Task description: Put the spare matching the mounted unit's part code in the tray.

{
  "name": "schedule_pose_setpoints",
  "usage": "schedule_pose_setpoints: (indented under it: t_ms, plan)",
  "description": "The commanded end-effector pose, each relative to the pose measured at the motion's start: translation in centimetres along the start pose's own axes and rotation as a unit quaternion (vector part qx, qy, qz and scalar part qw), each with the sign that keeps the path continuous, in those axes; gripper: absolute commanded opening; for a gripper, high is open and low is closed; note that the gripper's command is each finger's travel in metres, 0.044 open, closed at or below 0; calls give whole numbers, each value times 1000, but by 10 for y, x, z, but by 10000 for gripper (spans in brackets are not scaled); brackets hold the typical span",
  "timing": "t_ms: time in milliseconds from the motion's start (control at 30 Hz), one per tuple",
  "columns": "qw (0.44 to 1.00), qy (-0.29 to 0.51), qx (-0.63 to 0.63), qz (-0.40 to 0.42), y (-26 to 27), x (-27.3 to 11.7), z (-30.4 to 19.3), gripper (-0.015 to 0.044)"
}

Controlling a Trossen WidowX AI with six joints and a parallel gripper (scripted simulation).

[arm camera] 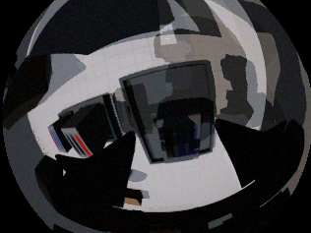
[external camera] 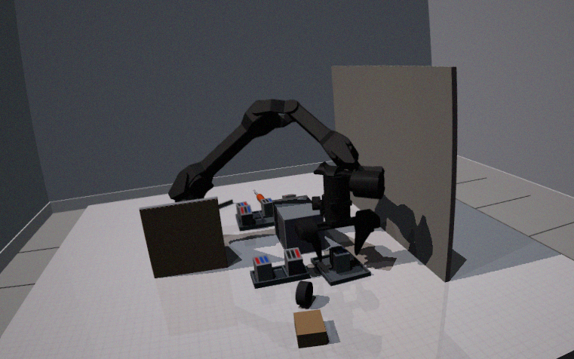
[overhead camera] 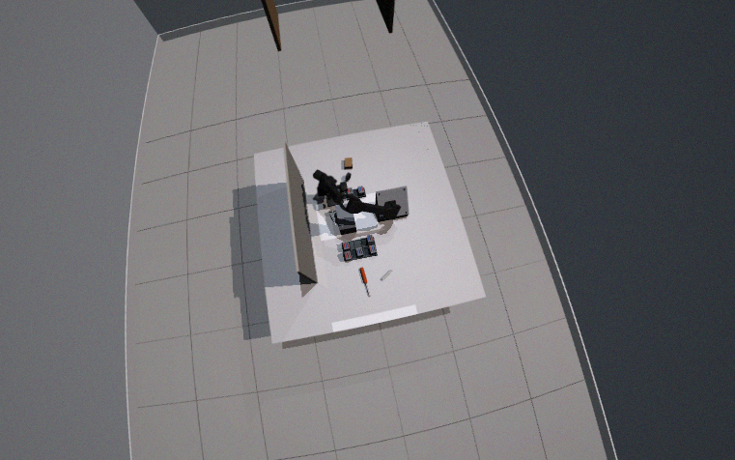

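Spare block point(external camera: 340, 261) point(arm camera: 181, 139) | upright in tray point(external camera: 351, 277) point(arm camera: 167, 87) | jaws point(external camera: 339, 256) wide open around it, gripping nothing | tray beside tall panel point(overhead camera: 299, 225) point(external camera: 394, 147)

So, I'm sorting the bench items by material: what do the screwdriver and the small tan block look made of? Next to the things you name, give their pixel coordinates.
Screwdriver point(overhead camera: 363, 276) point(external camera: 259, 196): handle probably plastic, going by its solid, bright orange-red colour; shaft likely metal, being thin and grey.

Tan block point(overhead camera: 348, 162) point(external camera: 310, 327): perhaps wood or cardboard, matte, plain brown; no clear grain settles it.
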State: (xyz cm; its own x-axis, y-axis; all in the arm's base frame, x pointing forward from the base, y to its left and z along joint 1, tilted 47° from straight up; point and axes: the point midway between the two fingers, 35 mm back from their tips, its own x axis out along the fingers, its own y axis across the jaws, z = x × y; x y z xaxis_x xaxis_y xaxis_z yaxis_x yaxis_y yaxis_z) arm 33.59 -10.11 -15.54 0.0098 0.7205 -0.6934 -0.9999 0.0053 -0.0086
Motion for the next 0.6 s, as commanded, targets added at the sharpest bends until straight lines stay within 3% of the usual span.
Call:
schedule_pose_setpoints:
  t_ms: [0,133,567]
  plan:
    - [1000,6,-1,-5,-4,-40,-4,440]
    - [1000,5,0,-6,1,-101,-2,440]
    - [1000,9,3,-18,-1,-103,-5,440]
